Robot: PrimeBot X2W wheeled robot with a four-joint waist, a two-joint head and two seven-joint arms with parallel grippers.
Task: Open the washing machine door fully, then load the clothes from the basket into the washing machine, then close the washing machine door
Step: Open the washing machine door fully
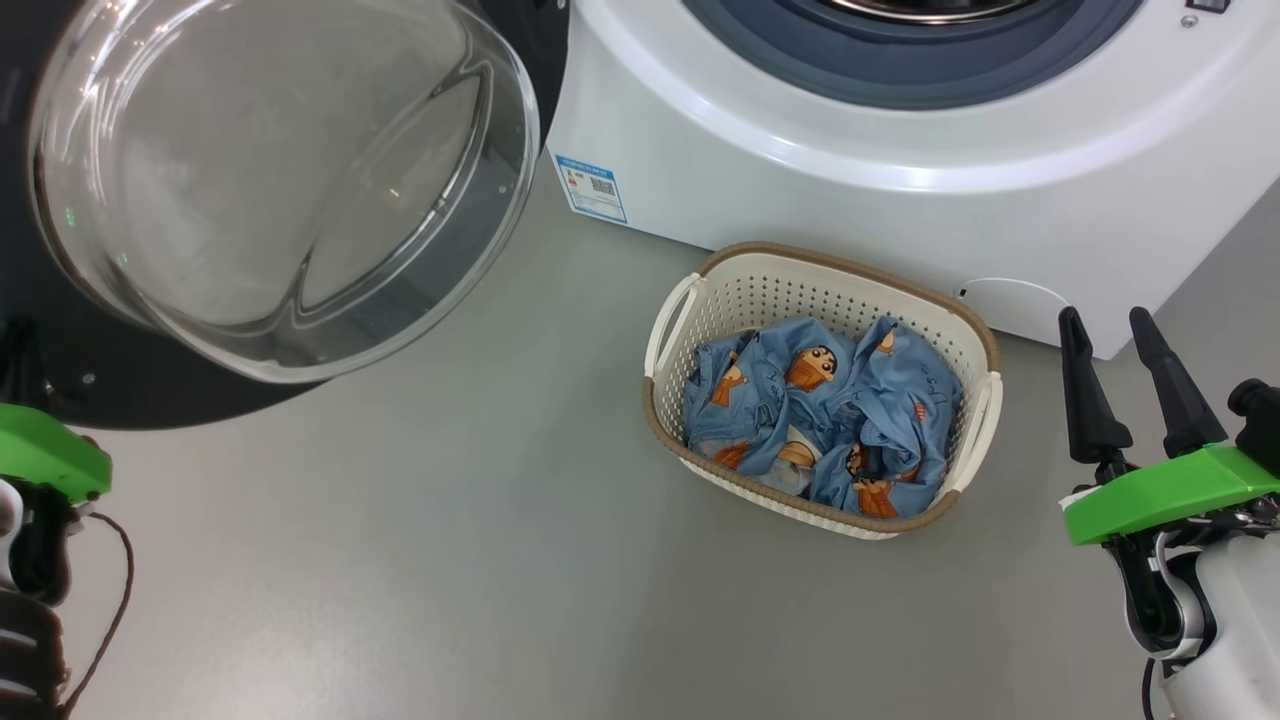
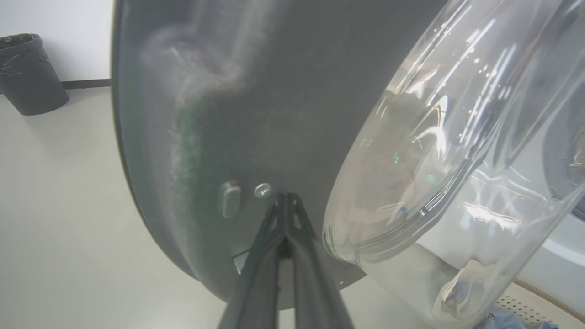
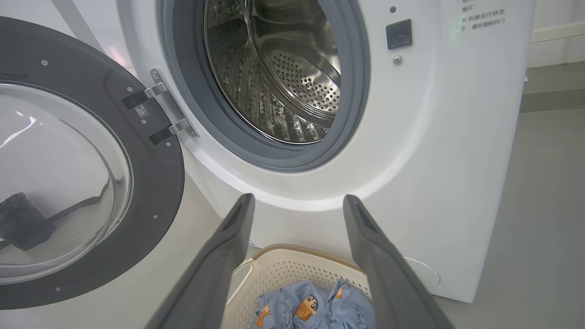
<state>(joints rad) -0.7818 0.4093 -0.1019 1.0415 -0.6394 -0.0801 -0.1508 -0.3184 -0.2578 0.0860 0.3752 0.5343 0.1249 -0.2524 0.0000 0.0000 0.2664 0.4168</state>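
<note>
**Door** (image 1: 280,180) open on its hinge (image 3: 171,109) to one side of the washer (image 1: 850,130), inner face turned toward the robot, so the way into the drum (image 3: 283,77) is unobstructed.

**Left gripper** (image 2: 285,197) at the door's black ring (image 2: 274,91), fingers pressed together with nothing between them. Tips apparently against the ring beside a small screw (image 2: 263,189), though contact not certain in this close, distorted view. Likely purpose: a blunt closed point for pushing the door to full swing and out of the loading path.

**Drum** bare, with steel visible all round.

**Basket** (image 1: 850,265) on the floor (image 1: 500,550) just in front of the washer, below the drum. Probable reason: a short lift from basket to drum.

**Clothes** (image 1: 820,420) all in the basket, bunched in one heap, none in the drum.

**Right gripper** (image 1: 1105,320) low before the washer, on the side away from the hinge and near the basket. Fingers spread wide and empty, aimed over the basket toward the drum. Judged ready for a first grab.

Opening step judged near done, loading not begun.
</note>
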